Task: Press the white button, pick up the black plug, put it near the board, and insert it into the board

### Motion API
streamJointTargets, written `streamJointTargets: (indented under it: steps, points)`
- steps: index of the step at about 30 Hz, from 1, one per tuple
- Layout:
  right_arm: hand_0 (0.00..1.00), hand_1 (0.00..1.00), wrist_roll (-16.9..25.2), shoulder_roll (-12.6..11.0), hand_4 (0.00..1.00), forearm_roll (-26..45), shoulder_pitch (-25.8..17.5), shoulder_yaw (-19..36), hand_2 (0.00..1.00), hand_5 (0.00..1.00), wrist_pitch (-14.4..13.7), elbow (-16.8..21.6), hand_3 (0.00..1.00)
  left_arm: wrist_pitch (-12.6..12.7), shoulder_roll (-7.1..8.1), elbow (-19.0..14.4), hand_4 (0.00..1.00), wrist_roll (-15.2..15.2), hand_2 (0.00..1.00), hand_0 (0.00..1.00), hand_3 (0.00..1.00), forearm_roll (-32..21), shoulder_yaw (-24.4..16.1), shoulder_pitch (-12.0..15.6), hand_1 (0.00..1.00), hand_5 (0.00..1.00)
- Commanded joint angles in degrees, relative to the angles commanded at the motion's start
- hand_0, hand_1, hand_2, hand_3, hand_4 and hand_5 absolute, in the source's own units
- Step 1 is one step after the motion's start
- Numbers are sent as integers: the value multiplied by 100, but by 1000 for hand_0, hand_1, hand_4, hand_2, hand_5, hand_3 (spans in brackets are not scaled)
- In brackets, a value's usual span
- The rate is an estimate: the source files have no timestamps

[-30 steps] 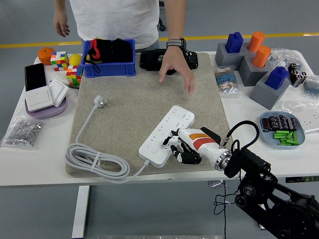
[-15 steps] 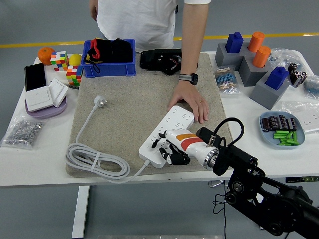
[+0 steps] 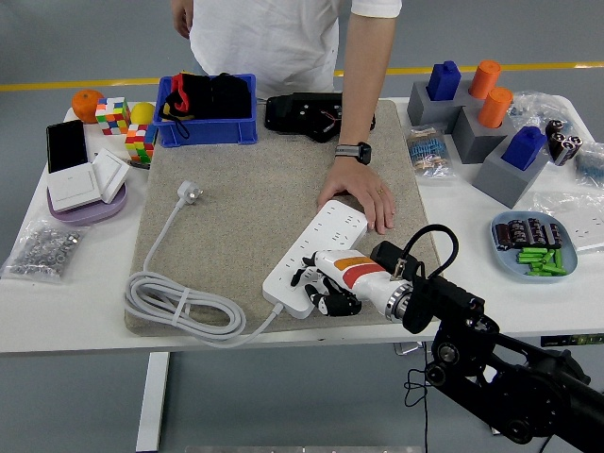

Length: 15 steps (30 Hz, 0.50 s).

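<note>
At the lower centre of the frame, a long white plastic power strip [image 3: 314,255] lying diagonally on the beige felt mat [image 3: 255,179], right hand [image 3: 326,283] curling its fingers over the strip's near end, gripping nothing, a person's hand [image 3: 363,196] pressing flat by the far end, a black device [image 3: 304,113] sitting at top centre.

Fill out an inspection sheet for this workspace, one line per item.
Surface: white table with a beige felt mat on it.
Job's things: white power strip lies diagonally on the mat; black plug not identified.
Clutter: blue bin of black items, colour cubes, wall switches, bag of screws, grey blocks with blue and orange pegs.
Hands: right hand has curled fingers over the strip's near end; left hand not in view.
Cables: strip's white cord coiled at the mat's left, its plug lying free.
Surroundings: a person's hand rests at the strip's far end.
</note>
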Motion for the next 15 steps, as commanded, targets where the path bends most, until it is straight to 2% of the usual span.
streamJointTargets:
  steps: [15]
  points:
    - [2,2,33,-2,448,-84,12,-101,38,2,-8,-105,580,9,-5,0,545,6,611,687,636,31,-20,-12,635,189]
